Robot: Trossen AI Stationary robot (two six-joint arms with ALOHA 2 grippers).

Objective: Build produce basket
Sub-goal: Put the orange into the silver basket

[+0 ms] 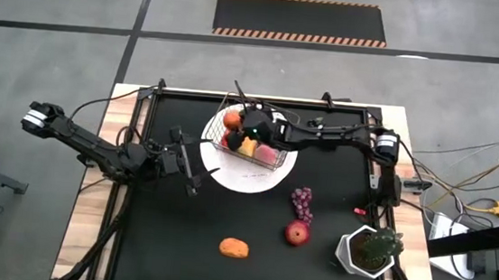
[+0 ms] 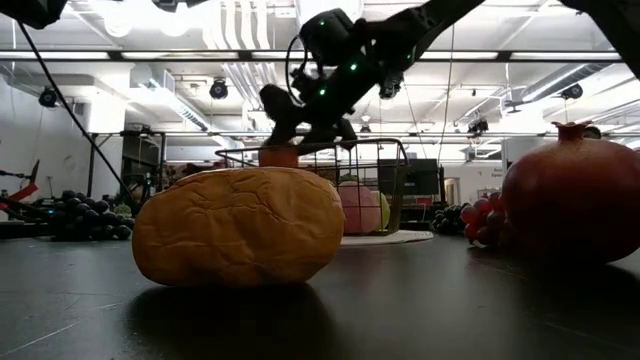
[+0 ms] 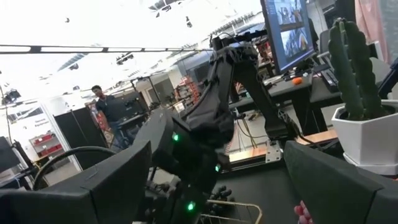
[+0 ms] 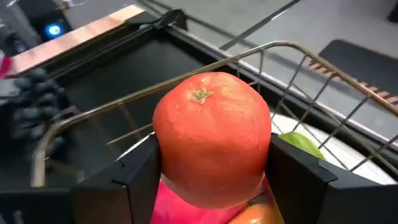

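Gripping orange (image 4: 211,134) stem-up over basket (image 1: 250,149), right gripper (image 1: 240,124) fingers clamped; left gripper (image 1: 195,166) open, idle beside plate (image 1: 255,180).

Right gripper (image 4: 211,171) with both dark fingers (image 4: 134,177) pressed against the sides of a round orange-red fruit (image 4: 211,137), green stem scar uppermost. The fruit sits above the wire basket (image 4: 280,53) rim, over pink and green produce. A blurred dark grape bunch (image 4: 31,109) lies beyond on the black table (image 4: 124,68).
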